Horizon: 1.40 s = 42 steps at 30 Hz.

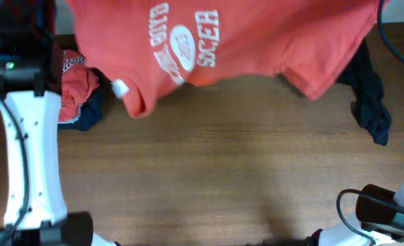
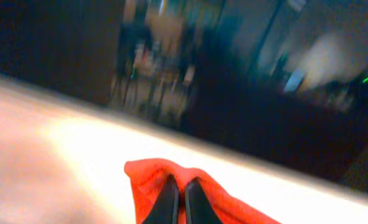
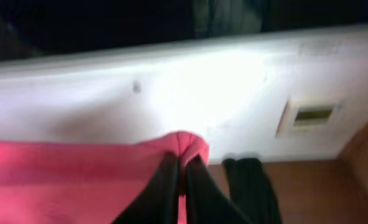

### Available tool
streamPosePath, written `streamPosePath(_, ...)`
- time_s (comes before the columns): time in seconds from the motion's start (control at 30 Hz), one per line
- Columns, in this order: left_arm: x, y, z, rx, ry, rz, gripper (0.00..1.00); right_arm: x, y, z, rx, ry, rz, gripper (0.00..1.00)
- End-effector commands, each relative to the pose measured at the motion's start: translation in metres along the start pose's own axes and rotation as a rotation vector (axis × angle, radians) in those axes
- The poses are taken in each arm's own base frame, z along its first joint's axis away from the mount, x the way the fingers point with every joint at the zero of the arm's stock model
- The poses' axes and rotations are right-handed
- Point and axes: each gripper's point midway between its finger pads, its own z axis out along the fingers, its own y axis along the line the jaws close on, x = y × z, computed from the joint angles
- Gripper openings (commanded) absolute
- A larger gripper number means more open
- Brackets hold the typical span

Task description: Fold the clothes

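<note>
Hanging across the top of the overhead view, the orange-red T-shirt (image 1: 256,41) is held up and spread wide over the far side of the wooden table (image 1: 208,178). White lettering (image 1: 188,41) is seen on its chest, and a small white tag (image 1: 119,87) at its lower left fold. One bunched edge is clamped between the closed fingers of the left gripper (image 2: 179,190); another edge is pinched tight by the right gripper (image 3: 184,165). A heap of red and navy clothes (image 1: 78,96) is piled beside the left arm (image 1: 31,137). A dark navy garment (image 1: 369,96) is left crumpled at the table's right side.
</note>
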Motion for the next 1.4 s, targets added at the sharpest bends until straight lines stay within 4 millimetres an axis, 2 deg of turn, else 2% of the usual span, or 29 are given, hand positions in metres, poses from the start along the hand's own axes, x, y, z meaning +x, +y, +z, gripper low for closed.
streamPosePath(0.0, 0.028, 0.036, 0.009, -0.108, 0.099, 0.041, 0.0, 0.011, -0.017, -0.003, 0.071, 0.048, -0.002, 0.06)
streamPosePath(0.1, 0.047, 0.046, 0.005, -0.127, 0.189, 0.048, 0.0, 0.036, -0.015, -0.005, 0.068, 0.144, 0.038, 0.06)
streamPosePath(0.3, 0.086, 0.047, -0.016, -0.064, 0.398, 0.032, 0.01, 0.091, -0.008, -0.019, 0.062, 0.369, 0.13, 0.04)
streamPosePath(0.4, 0.103, 0.046, -0.025, -0.038, 0.485, 0.017, 0.0, 0.104, -0.005, -0.025, 0.053, 0.43, 0.119, 0.04)
streamPosePath(0.5, 0.104, 0.045, -0.022, -0.029, 0.481, 0.016, 0.01, 0.103, -0.004, -0.019, 0.041, 0.419, 0.104, 0.04)
streamPosePath(0.63, 0.088, 0.037, 0.0, 0.013, 0.376, 0.016, 0.01, 0.097, 0.003, 0.009, -0.003, 0.372, 0.012, 0.04)
streamPosePath(0.73, 0.071, 0.031, 0.021, 0.046, 0.263, 0.004, 0.0, 0.089, 0.011, 0.039, -0.035, 0.311, -0.028, 0.04)
streamPosePath(0.83, 0.043, 0.01, 0.035, 0.162, 0.118, 0.045, 0.01, 0.073, 0.02, 0.064, -0.059, 0.222, -0.068, 0.04)
streamPosePath(0.9, 0.021, 0.0, 0.038, 0.206, 0.018, 0.064, 0.01, 0.056, 0.027, 0.073, -0.069, 0.147, -0.096, 0.04)
streamPosePath(1.03, -0.021, -0.012, 0.029, 0.241, -0.114, 0.074, 0.0, 0.013, 0.035, 0.073, -0.07, -0.017, -0.125, 0.04)
streamPosePath(1.13, -0.036, -0.017, 0.022, 0.247, -0.134, 0.075, 0.01, -0.004, 0.036, 0.067, -0.067, -0.07, -0.122, 0.04)
streamPosePath(1.27, -0.055, -0.024, 0.011, 0.263, -0.161, 0.079, 0.0, -0.012, 0.039, 0.061, -0.072, -0.089, -0.127, 0.04)
streamPosePath(1.37, -0.054, -0.033, 0.004, 0.304, -0.113, 0.084, 0.0, -0.003, 0.04, 0.061, -0.079, -0.05, -0.115, 0.04)
